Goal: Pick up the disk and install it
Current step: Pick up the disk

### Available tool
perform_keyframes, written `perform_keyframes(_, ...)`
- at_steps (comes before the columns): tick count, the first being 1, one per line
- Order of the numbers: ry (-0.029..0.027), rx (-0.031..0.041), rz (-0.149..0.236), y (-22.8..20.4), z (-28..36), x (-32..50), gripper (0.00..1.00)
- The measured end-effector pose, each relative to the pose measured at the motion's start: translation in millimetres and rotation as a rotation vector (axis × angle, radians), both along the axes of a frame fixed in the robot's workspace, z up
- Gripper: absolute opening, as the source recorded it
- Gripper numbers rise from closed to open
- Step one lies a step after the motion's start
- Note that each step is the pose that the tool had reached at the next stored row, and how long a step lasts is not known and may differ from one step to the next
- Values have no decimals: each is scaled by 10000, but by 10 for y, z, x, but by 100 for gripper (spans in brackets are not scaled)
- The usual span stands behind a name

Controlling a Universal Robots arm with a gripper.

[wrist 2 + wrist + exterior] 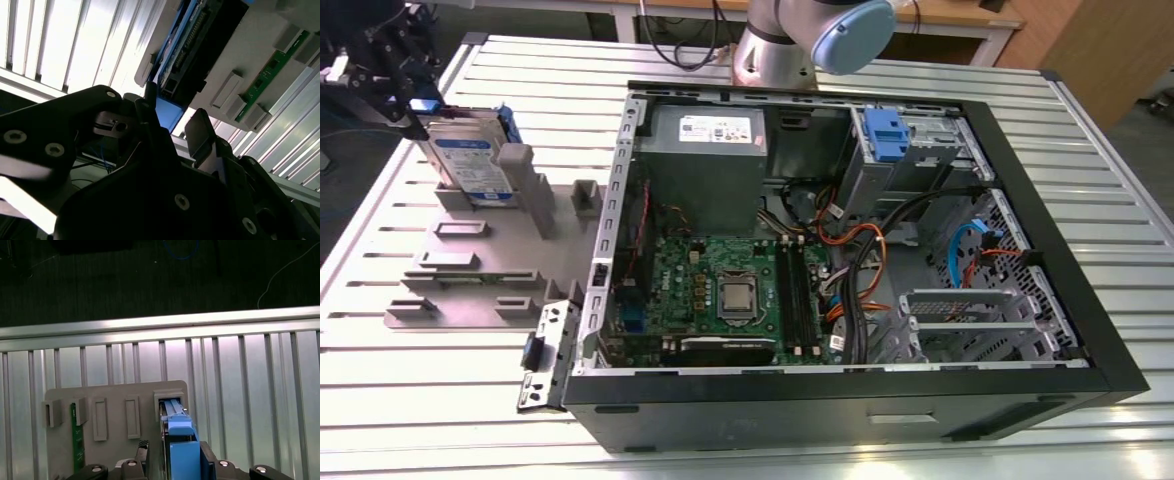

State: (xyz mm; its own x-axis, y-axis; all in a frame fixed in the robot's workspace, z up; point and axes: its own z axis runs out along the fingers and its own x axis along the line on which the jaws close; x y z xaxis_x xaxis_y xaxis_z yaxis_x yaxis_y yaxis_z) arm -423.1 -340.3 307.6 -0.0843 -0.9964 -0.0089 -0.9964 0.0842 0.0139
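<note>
A: Where is the disk (464, 160) standing?
B: Upright in the grey holder (460, 262), at the exterior view's left.
A: Is the gripper (175, 454) clamping it?
B: It is straddling it, but its body is hiding the contact; I cannot tell

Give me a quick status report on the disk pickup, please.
Gripper at the disk's top edge. Disk standing upright in the grey slotted holder, outside the open computer case. No obstruction seen around it.

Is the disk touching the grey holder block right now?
Touching: the exterior view shows the disk standing on edge, its lower end seated in a slot of the grey holder block.
</note>
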Motion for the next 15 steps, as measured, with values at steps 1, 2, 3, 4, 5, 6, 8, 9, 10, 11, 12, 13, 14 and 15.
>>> perform_keyframes(1, 0, -1, 0, 0, 0, 0, 51)
perform_keyframes(2, 0, -1, 0, 0, 0, 0, 45)
perform_keyframes(3, 0, -2, 0, 0, -1, 0, 45)
perform_keyframes(4, 0, -1, 0, 0, -2, 0, 45)
perform_keyframes(5, -2, -1, 0, 1, -5, 0, 45)
perform_keyframes(6, -1, -1, 0, 3, -7, 0, 45)
perform_keyframes(8, 0, -1, -1, 6, -12, 0, 45)
perform_keyframes(9, -1, -2, 0, 8, -15, 0, 45)
perform_keyframes(10, 0, -2, 0, 10, -17, 0, 45)
perform_keyframes(11, -1, -1, 0, 12, -18, 0, 45)
perform_keyframes(12, -2, -1, -1, 16, -19, -1, 45)
perform_keyframes(13, -1, -1, -2, 20, -19, 0, 45)
perform_keyframes(14, 0, -2, -1, 25, -19, 0, 45)
perform_keyframes(15, -1, -1, 0, 28, -19, 0, 45)
